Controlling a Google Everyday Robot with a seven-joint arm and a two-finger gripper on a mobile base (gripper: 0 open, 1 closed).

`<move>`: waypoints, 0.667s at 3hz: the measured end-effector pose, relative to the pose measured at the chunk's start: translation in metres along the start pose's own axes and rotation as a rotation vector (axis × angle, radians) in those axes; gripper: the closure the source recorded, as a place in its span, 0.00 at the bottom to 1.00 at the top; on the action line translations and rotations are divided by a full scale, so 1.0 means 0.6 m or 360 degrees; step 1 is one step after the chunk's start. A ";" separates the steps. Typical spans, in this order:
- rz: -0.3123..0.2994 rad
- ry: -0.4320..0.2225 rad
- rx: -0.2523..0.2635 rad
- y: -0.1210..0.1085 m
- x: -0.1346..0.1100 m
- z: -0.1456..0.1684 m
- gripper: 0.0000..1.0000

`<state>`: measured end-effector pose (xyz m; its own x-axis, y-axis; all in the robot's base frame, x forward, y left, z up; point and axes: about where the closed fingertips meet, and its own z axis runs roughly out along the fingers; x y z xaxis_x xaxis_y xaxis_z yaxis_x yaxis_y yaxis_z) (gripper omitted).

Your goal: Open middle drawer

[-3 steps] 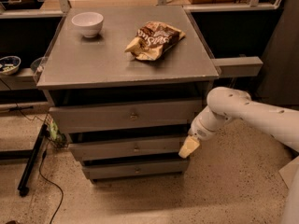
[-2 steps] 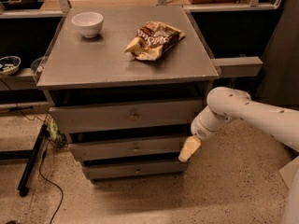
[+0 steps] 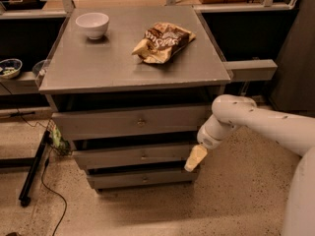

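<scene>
At the far left you see a small patterned bowl (image 3: 10,68) on a low shelf, and below it a black cable (image 3: 49,200) trailing over the speckled floor. The grey cabinet (image 3: 123,70) stands in the middle, with a white bowl (image 3: 92,24) at the far left of its top and a crumpled snack bag (image 3: 162,42) to the right of that. Under the top, the middle drawer (image 3: 118,157) sits between the taller drawer above and the narrower one below, its small knob (image 3: 143,156) at the centre. Your gripper (image 3: 196,157) hangs at the right end of that drawer's front, well right of the knob, pointing down and left. It is open, but you cannot tell whether it touches the drawer. The white arm (image 3: 261,124) reaches in from the right.
</scene>
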<state>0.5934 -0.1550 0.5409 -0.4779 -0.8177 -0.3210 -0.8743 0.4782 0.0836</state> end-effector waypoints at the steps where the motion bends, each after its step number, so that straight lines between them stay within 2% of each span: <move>1: 0.0028 0.0009 -0.0014 -0.007 0.002 0.019 0.00; 2: 0.0040 0.0003 -0.0043 -0.006 0.010 0.033 0.00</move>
<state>0.5953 -0.1553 0.5202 -0.5000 -0.8060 -0.3168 -0.8639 0.4900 0.1169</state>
